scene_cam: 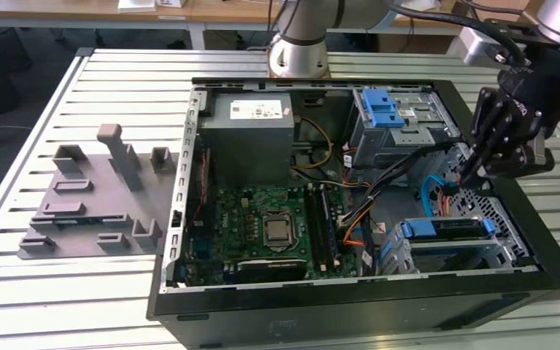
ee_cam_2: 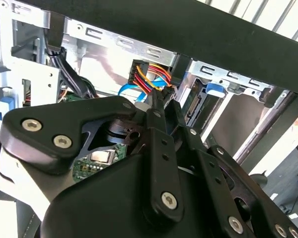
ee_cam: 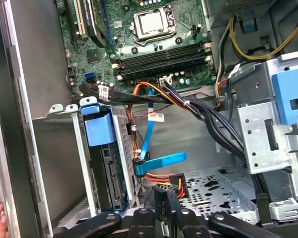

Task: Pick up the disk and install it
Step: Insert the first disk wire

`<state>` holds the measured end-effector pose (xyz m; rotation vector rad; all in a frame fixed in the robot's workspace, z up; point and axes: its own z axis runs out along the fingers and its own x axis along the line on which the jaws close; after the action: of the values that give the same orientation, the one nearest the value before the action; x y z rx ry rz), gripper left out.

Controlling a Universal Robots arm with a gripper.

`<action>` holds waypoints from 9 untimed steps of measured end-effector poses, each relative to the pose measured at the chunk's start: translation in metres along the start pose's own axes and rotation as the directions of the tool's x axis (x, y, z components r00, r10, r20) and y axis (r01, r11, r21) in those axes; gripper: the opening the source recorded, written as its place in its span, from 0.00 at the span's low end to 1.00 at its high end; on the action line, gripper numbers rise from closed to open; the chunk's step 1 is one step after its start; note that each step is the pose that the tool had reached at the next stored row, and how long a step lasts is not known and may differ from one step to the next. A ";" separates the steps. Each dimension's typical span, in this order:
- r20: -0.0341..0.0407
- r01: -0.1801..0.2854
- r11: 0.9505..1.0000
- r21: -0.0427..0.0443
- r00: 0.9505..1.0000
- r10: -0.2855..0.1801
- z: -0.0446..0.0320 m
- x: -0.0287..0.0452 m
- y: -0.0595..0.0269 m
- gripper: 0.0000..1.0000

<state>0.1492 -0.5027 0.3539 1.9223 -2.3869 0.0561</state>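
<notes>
One claw reaches down into the open computer case, at the exterior view's right. Its fingers are drawn together to a small gap, and their tips meet one black plug with orange, red and yellow wires. Whether the plug is pinched I cannot tell.

Just beside it, one disk with a blue bracket already sits upright in its metal cage. My judgement is that seating is done and the cabling step is in hand. The next move calls for fine alignment of the plug with the disk's socket, keeping clear of one blue flat cable.

Further out are one processor, one grey metal box and one grey stand on the slatted table.
</notes>
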 end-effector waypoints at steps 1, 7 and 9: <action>-0.003 0.000 1.000 0.001 1.000 0.000 0.0004 -0.0002 0.0000 0.24; -0.015 -0.001 1.000 0.003 1.000 0.001 0.0001 -0.0061 0.0013 0.24; -0.018 -0.001 1.000 0.002 1.000 0.001 0.0009 -0.0067 0.0014 0.24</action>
<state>0.1492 -0.4960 0.3525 1.9130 -2.3775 0.0755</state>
